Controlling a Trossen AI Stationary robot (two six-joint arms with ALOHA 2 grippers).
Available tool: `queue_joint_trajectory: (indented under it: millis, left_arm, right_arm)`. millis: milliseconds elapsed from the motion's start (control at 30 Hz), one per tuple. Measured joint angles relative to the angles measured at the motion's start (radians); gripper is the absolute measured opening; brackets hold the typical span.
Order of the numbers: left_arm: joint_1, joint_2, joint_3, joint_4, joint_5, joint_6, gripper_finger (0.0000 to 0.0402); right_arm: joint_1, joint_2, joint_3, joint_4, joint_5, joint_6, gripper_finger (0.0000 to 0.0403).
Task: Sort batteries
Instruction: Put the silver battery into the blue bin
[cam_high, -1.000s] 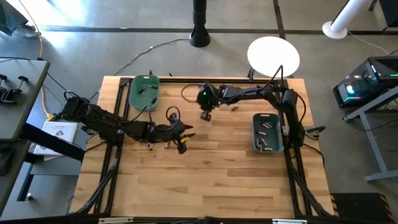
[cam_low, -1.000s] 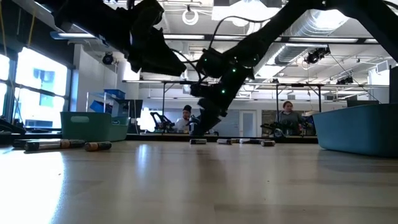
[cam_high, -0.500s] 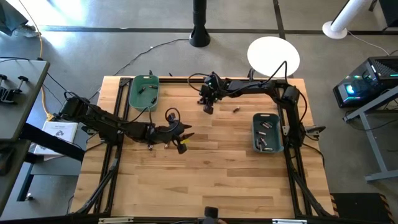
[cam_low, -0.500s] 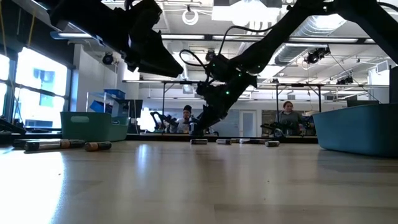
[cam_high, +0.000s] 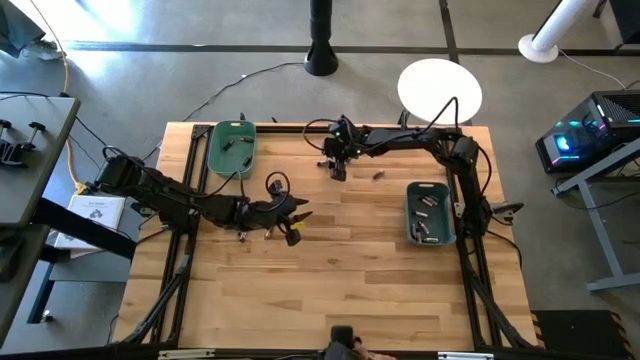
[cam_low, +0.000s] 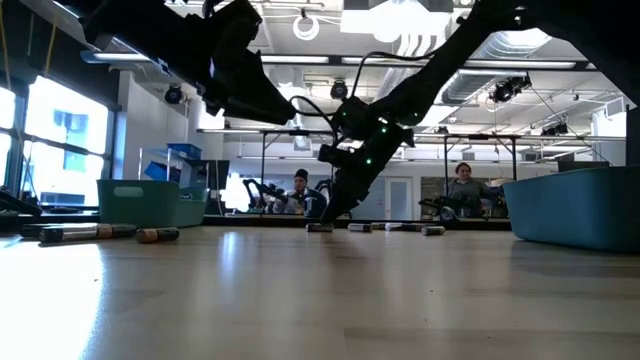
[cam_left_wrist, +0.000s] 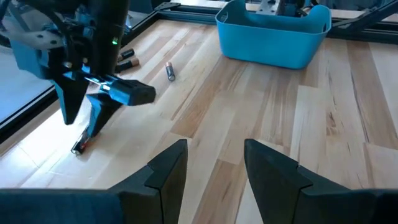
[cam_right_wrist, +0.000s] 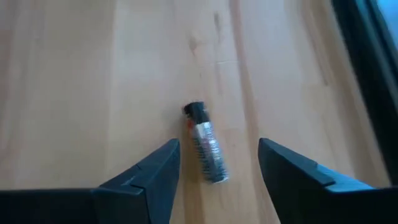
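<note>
Item: silvery battery (cam_right_wrist: 206, 146), a small cylindrical cell lying loose on the wooden worktop (cam_high: 340, 290) near its far edge, about midway along. Likely light, rigid, smooth-cased and apt to roll; best taken across the mid-body, jaws square to its length. Right gripper (cam_right_wrist: 217, 167) straddles it, fingers spread wide, holding nothing. Left gripper (cam_high: 290, 222), toward the worktop's left side, stands part-open and empty.
</note>
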Motion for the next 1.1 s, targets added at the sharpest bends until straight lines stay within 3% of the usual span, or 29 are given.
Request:
queue_joint_trajectory:
  millis: [200, 533, 667, 967, 1100]
  left_arm:
    - [0.000, 0.000, 0.000, 0.005, 0.002, 0.007, 0.0154]
    - [0.000, 0.000, 0.000, 0.005, 0.003, 0.001, 0.0154]
    - [0.000, 0.000, 0.000, 0.003, 0.003, -0.001, 0.0154]
    - [0.000, 0.000, 0.000, -0.003, 0.002, -0.013, 0.0154]
    - [-0.002, 0.000, 0.000, -0.004, 0.003, -0.029, 0.0154]
  right_arm:
    - [-0.021, 0.030, 0.000, -0.010, -0.030, -0.045, 0.0178]
    - [-0.035, 0.035, 0.000, 0.001, -0.021, -0.044, 0.0062]
    - [-0.034, 0.031, 0.001, -0.014, 0.012, 0.000, 0.0054]
    - [0.033, -0.077, -0.001, -0.319, 0.109, 0.074, 0.0021]
    - [0.116, -0.137, -0.005, -0.435, 0.261, 0.192, 0.0021]
